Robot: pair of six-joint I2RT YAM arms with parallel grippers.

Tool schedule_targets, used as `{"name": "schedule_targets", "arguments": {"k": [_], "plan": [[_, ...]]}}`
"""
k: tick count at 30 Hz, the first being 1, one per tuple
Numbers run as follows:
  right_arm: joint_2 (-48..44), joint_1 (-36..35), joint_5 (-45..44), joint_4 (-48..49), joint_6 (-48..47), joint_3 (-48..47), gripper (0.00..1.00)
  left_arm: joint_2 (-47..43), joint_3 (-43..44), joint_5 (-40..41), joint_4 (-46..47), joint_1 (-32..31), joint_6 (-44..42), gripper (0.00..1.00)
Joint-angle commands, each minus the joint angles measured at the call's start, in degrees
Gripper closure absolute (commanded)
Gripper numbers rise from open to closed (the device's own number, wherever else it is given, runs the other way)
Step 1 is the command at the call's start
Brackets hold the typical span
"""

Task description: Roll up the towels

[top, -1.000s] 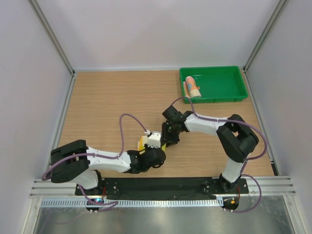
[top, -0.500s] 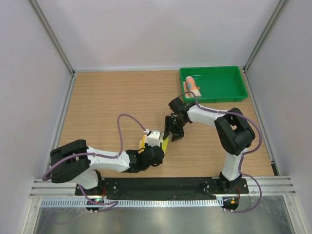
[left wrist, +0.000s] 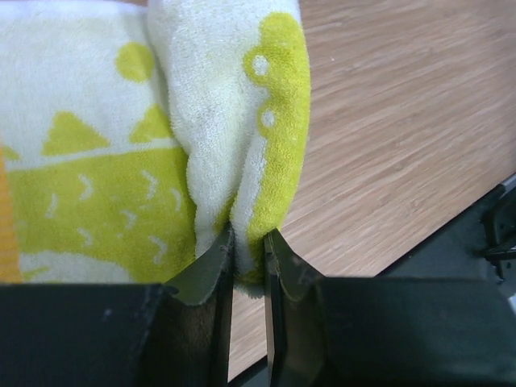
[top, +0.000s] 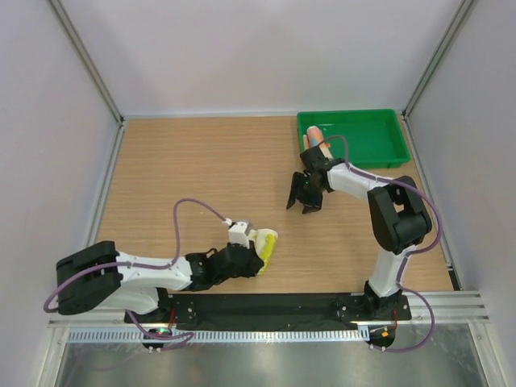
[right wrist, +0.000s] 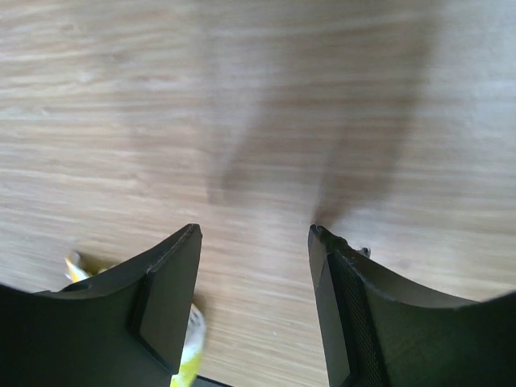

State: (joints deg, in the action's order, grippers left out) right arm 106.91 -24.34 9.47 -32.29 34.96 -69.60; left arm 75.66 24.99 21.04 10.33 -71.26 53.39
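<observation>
- A wooden table (top: pixel 185 177) is seen from above, enclosed by pale walls on three sides.
- The left arm (top: pixel 145 274) is laid low along the near edge of the table and is stretched out toward the middle.
- The right arm (top: pixel 352 180) is reached forward and to the left, its wrist passing just in front of the near left corner of the tray.
- A green tray (top: pixel 371 139) is set at the far right corner of the table.
- The yellow towel (top: pixel 267 244), patterned in white and green, is found on the table near the front edge, close to the middle, and well apart from the tray. In the left wrist view it is folded over on itself (left wrist: pixel 105 161), with a thick doubled edge raised above the wood.
- A rolled towel (top: pixel 313 137), showing its orange-pink side, is placed in the left end of the tray and is partly hidden by the right arm's cable.
- The left gripper (left wrist: pixel 248 242) is clenched on the doubled edge of the yellow towel, with the cloth pinched between the two fingers.
- The right gripper (right wrist: pixel 254 234) is held above bare wood with its fingers spread apart; nothing is grasped.
</observation>
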Motion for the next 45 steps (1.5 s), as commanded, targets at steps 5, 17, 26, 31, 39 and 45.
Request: {"name": "schedule_targets", "arguments": {"k": [5,17,26,31,39,45], "plan": [[-14.6,0.0,11.9,11.3,1.8,13.2,0.37,-12.4,-13.7,-9.1,11.5,9.6,11.6,1.00],[-14.7,-13.2,24.0,53.3,13.6,32.8,0.30,-24.4,-30.2,-8.0,21.8,14.9,30.4,1.00],[1.1,-19.9,22.4,71.2,19.9,30.8,0.32,-32.2,-29.1,-6.9,3.2,15.0,34.2,1.00],[2.6,-19.7,23.3,79.5,23.6,33.7,0.33,-30.0,-28.8,-7.3,-0.8,15.1,36.2,0.99],[3.7,-20.0,28.4,89.9,28.3,35.1,0.33,-22.2,-28.2,-7.2,3.3,15.0,33.4,0.99],[4.2,-23.4,28.3,80.2,21.3,31.5,0.47,-13.8,-26.4,-9.3,7.8,15.1,33.1,1.00]]}}
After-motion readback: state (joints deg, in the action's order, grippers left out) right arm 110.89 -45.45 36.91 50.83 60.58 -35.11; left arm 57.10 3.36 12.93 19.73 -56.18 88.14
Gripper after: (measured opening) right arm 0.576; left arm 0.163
